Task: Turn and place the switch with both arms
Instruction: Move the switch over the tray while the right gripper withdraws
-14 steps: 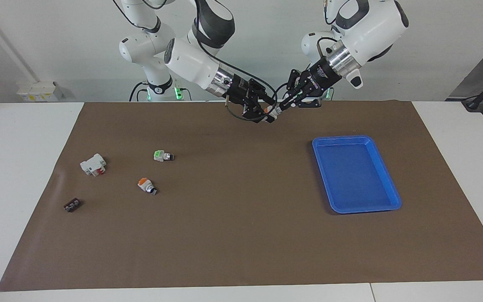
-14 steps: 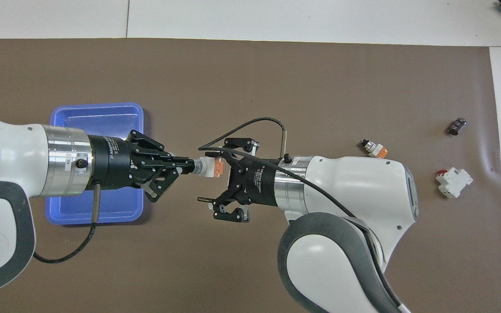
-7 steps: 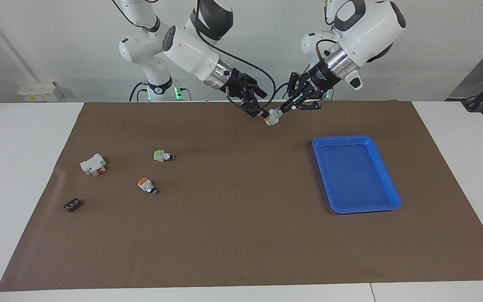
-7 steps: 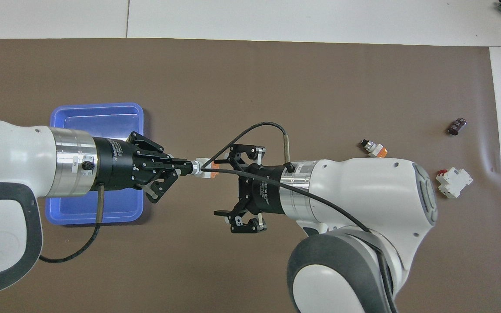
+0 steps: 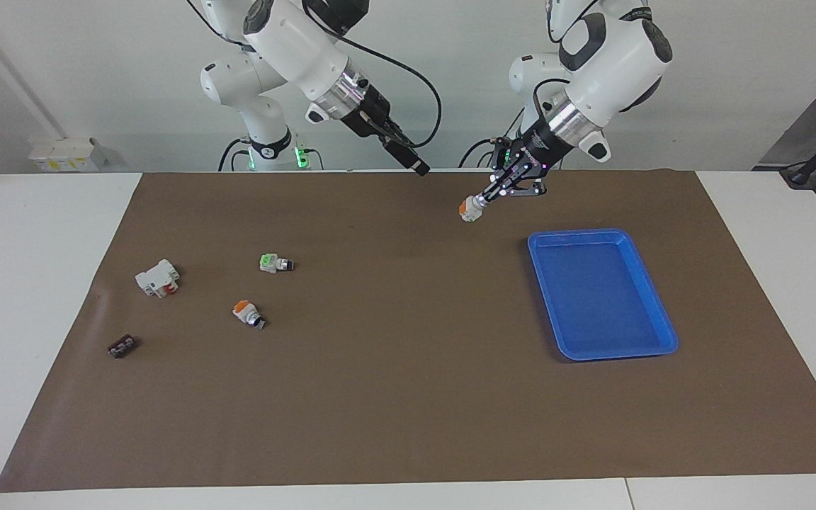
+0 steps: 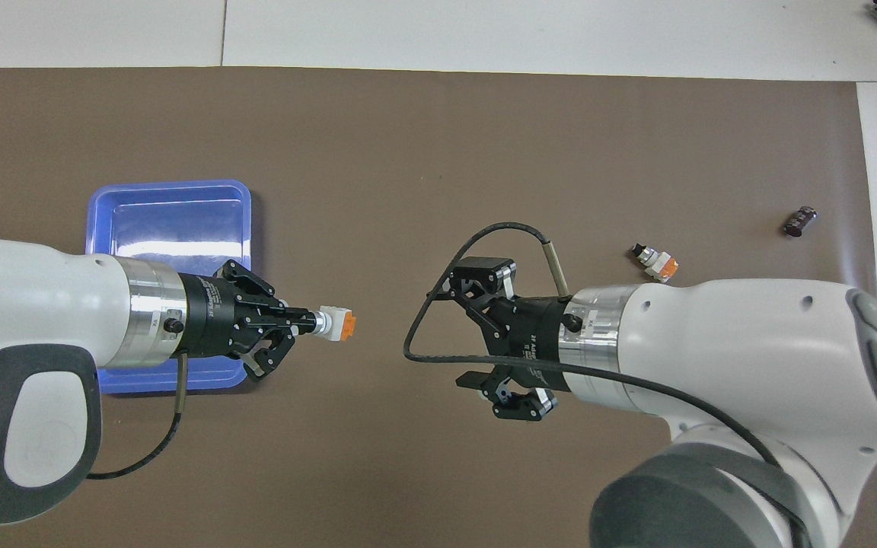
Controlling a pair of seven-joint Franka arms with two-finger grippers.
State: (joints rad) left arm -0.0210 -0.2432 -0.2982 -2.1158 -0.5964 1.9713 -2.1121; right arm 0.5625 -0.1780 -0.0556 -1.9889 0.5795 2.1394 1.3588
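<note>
The switch (image 5: pixel 469 209), with an orange cap and white body, hangs in the air in my left gripper (image 5: pixel 485 199), which is shut on its black-and-silver end. It is over the brown mat beside the blue tray, cap pointing toward the right arm's end. In the overhead view the switch (image 6: pixel 336 323) sticks out of the left gripper (image 6: pixel 306 321). My right gripper (image 6: pixel 469 329) is open and empty, apart from the switch by a clear gap. In the facing view it (image 5: pixel 414 167) is raised over the mat's edge nearest the robots.
A blue tray (image 5: pixel 578 234) lies toward the left arm's end and shows in the overhead view (image 6: pixel 172 185). Toward the right arm's end lie a second orange-capped switch (image 5: pixel 246 312), a green-capped switch (image 5: pixel 275 263), a white block with red marks (image 5: pixel 158 278) and a small dark part (image 5: pixel 122 346).
The right gripper has let go of the switch's cap and drawn back and up toward its own side. The left gripper keeps the switch and has lowered it a little toward the tray.
</note>
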